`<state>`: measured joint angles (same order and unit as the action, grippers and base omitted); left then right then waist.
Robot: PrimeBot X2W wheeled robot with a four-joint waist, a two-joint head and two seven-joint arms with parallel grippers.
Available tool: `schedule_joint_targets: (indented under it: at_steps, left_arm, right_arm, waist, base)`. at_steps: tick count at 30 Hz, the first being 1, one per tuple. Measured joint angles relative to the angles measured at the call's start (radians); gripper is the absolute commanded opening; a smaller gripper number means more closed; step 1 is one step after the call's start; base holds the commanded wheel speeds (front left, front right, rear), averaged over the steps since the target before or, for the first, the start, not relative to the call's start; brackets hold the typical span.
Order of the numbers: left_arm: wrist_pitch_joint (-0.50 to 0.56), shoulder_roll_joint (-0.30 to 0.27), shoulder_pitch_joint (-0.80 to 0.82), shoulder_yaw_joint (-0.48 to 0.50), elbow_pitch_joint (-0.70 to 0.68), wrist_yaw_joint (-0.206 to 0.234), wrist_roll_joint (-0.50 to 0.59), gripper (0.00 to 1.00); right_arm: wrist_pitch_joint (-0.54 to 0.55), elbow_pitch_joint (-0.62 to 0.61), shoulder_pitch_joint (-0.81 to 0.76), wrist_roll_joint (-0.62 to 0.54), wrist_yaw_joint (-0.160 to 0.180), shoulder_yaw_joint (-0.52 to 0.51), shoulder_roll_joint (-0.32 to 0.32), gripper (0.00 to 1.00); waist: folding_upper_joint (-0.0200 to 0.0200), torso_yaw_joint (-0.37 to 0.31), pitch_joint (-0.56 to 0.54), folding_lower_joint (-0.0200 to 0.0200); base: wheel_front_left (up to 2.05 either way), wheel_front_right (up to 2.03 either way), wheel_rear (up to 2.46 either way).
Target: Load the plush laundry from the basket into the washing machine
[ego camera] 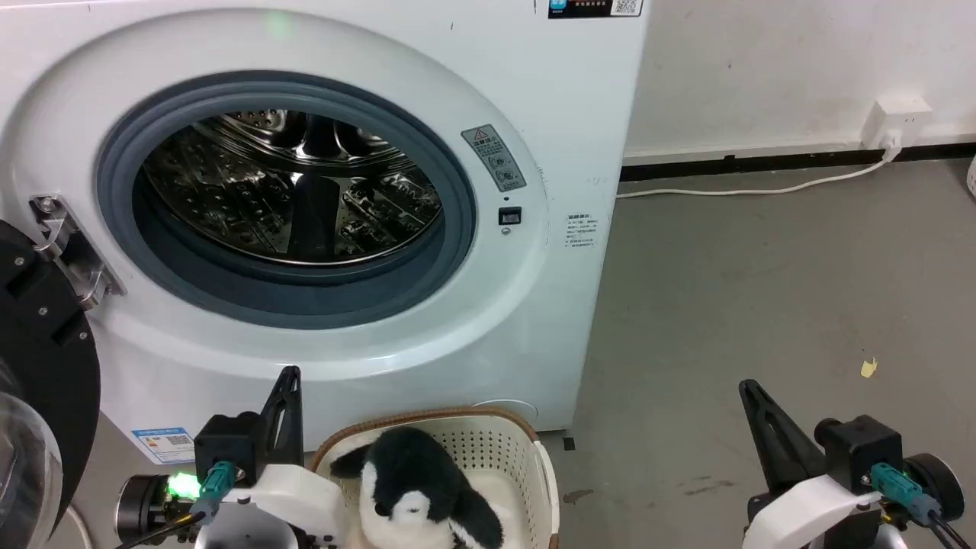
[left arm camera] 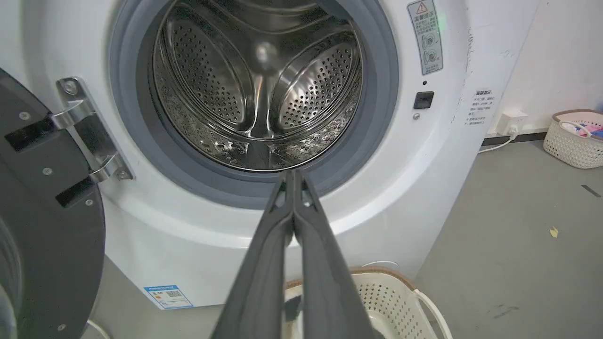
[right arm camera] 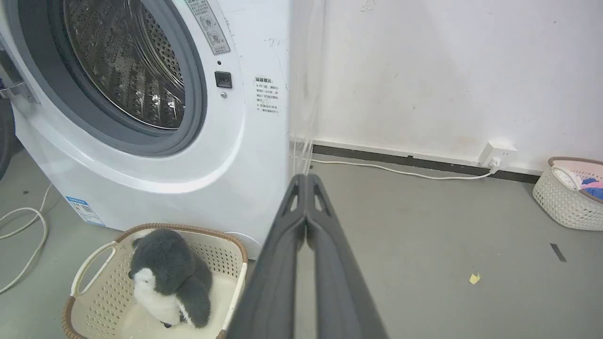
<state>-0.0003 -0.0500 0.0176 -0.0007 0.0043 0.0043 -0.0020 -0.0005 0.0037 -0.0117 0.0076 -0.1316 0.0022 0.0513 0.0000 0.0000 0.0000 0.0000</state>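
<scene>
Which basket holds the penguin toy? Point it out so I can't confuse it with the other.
The basket at the foot of the washing machine, with the penguin sitting in it. The other basket, by the wall socket, holds pink and blue clothes.

Black-and-white fluffy penguin soft toy (ego camera: 419,496); cream perforated plastic basket (ego camera: 496,450), brown woven-look rim (ego camera: 427,415); white front-loading washer (ego camera: 564,320), grey gasket (ego camera: 461,229).

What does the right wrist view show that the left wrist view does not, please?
Right wrist, not left: the penguin soft toy whole, sitting in the laundry basket. Left wrist, not right: the drum's back wall head-on and the steel door hinge in full. Both: the washing machine with its porthole open, and a second basket near the wall.
</scene>
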Motion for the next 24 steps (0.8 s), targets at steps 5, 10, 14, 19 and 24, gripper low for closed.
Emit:
schedule_joint_targets:
  at_steps: [5,10,14,19,24]
  left_arm:
    - [0.0,0.0,0.0,0.001,0.0,0.0,0.0,0.0]
    - [0.0,0.0,0.0,0.001,0.0,0.0,0.0,0.0]
    - [0.0,0.0,0.0,0.0,0.0,0.0,0.0,0.0]
    - [0.0,0.0,0.0,0.001,0.0,0.0,0.0,0.0]
    - [0.0,0.0,0.0,0.0,0.0,0.0,0.0,0.0]
  right_arm:
    - [0.0,0.0,0.0,0.0,0.0,0.0,0.0,0.0]
    - [0.0,0.0,0.0,0.0,0.0,0.0,0.0,0.0]
    - [0.0,0.0,0.0,0.0,0.0,0.0,0.0,0.0]
    - [0.0,0.0,0.0,0.0,0.0,0.0,0.0,0.0]
    - [0.0,0.0,0.0,0.0,0.0,0.0,0.0,0.0]
  waist:
    - [0.0,0.0,0.0,0.0]
    - [0.0,0.0,0.0,0.0]
    - [0.0,0.0,0.0,0.0]
    - [0.0,0.0,0.0,0.0]
    - [0.0,0.0,0.0,0.0]
  base:
    - [0.0,0.0,0.0]
    - [0.0,0.0,0.0]
    - [0.0,0.0,0.0]
    - [0.0,0.0,0.0]
    - [0.0,0.0,0.0]
